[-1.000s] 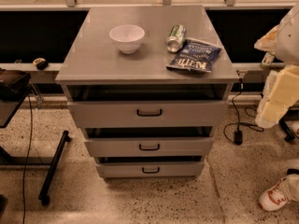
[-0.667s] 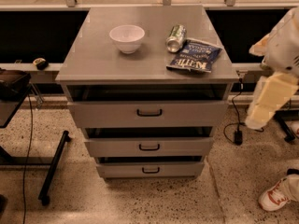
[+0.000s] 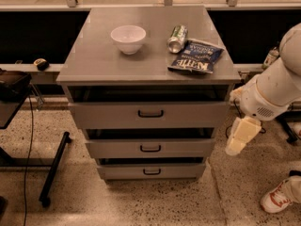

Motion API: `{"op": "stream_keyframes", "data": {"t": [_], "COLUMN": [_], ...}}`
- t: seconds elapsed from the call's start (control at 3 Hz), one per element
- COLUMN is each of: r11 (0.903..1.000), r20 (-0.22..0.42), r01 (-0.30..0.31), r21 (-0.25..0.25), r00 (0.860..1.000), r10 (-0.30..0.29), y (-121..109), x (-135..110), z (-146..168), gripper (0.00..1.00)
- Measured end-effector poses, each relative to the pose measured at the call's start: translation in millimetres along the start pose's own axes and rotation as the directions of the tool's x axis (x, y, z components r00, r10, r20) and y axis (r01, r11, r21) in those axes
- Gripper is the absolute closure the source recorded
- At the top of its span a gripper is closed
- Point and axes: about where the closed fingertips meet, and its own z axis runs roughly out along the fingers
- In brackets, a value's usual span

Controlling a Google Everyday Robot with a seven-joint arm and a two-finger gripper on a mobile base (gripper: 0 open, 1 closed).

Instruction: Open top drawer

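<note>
The top drawer is the tallest, widest grey front panel of the cabinet, with a small black bar handle at its centre; it sits pushed in, with a dark gap above it. Two shorter grey drawer fronts lie below. My gripper hangs at the end of the white arm, to the right of the cabinet at about the cabinet top's height, apart from the cabinet and from the handle.
On the cabinet top stand a white bowl, a green can on its side and a blue chip bag. A black stand is on the left. A shoe is on the floor at lower right.
The arm and gripper have swung down and left, closer to the cabinet's right side. The drawers have not moved.
</note>
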Motion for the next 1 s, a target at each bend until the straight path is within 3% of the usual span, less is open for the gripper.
{"op": "stream_keyframes", "data": {"t": [0.33,0.67,1.0], "r11": [0.9981,0.9957,0.9849], "r20": [0.055,0.020,0.018], "r01": [0.049,0.090,0.172], "r21": [-0.036,-0.025,0.021], "r00": [0.997,0.996,0.985], "r10": [-0.047,-0.089,-0.172], "y": [5.4,-5.5,-37.9], "x": [-12.6,-10.1,-6.8], "z": [5.8,25.1,58.0], "gripper": [0.00,0.00,0.00]}}
